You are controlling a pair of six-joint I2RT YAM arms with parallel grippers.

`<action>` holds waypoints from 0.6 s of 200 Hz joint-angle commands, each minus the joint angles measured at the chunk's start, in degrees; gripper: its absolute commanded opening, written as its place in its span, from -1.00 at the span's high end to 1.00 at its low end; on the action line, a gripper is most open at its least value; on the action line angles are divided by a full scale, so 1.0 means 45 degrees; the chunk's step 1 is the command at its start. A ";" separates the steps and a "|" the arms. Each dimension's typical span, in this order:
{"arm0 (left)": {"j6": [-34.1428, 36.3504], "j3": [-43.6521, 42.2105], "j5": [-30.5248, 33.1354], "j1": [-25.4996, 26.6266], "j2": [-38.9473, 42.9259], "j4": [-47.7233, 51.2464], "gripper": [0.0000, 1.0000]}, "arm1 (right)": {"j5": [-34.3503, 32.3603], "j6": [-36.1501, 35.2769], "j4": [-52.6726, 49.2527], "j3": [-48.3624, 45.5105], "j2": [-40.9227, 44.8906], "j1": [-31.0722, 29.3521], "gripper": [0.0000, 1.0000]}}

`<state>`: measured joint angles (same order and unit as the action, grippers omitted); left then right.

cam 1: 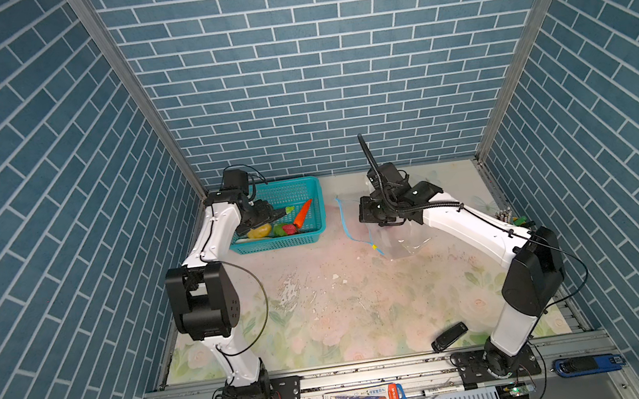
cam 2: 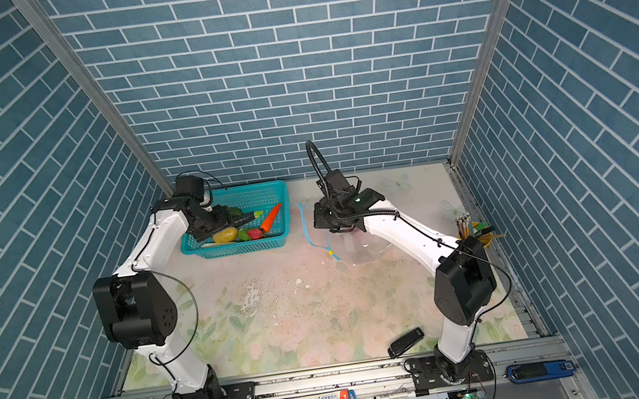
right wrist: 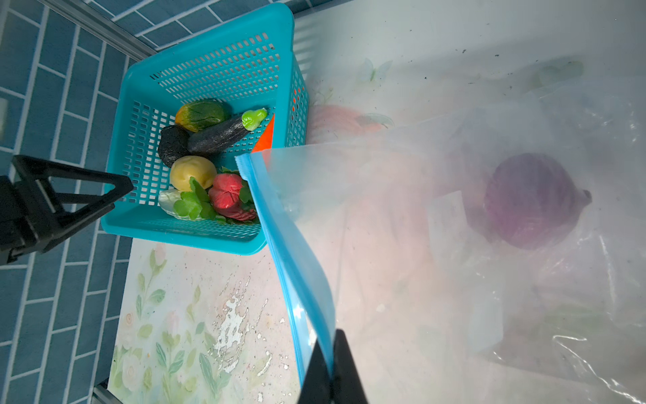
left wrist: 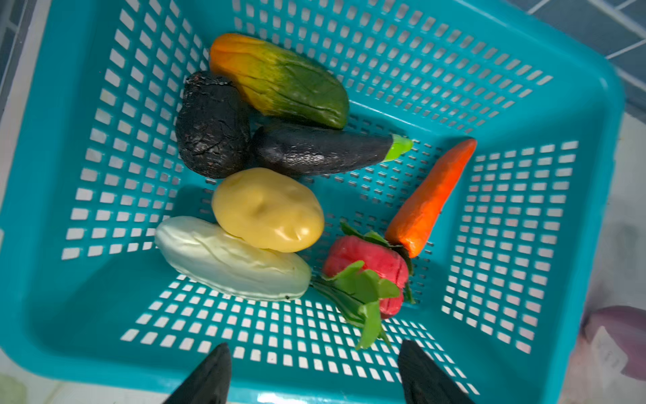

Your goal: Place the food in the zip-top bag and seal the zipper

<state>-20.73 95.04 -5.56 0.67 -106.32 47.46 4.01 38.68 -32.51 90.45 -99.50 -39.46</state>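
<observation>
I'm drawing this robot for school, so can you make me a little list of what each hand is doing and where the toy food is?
left gripper: open, holding nothing, above the basket
right gripper: shut on the zipper, the blue strip at the bag's mouth
zip-top bag: clear, held up by its zipper beside the basket
inside the bag: purple onion
inside the basket: carrot, eggplant, yellow fruit and more toy food
not yet bagged: everything in the basket

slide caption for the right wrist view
Right gripper pinching the zipper of the zip-top bag, a purple onion inside; the other food sits in the teal basket.
</observation>
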 commanded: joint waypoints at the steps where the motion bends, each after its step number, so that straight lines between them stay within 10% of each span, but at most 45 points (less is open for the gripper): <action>1: 0.0470 0.0990 0.0201 -0.0147 -0.1048 0.0998 -0.60 | 0.0144 -0.0212 0.0164 0.0033 -0.0163 0.0074 1.00; 120: -0.0569 0.0286 -0.0817 -0.1046 -0.2486 -0.0114 -0.71 | 0.0758 -0.0099 0.0383 -0.0101 -0.0329 0.0236 1.00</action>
<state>-21.26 100.03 -7.35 -1.85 -117.62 48.58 6.26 38.57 -31.79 90.45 -99.83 -38.76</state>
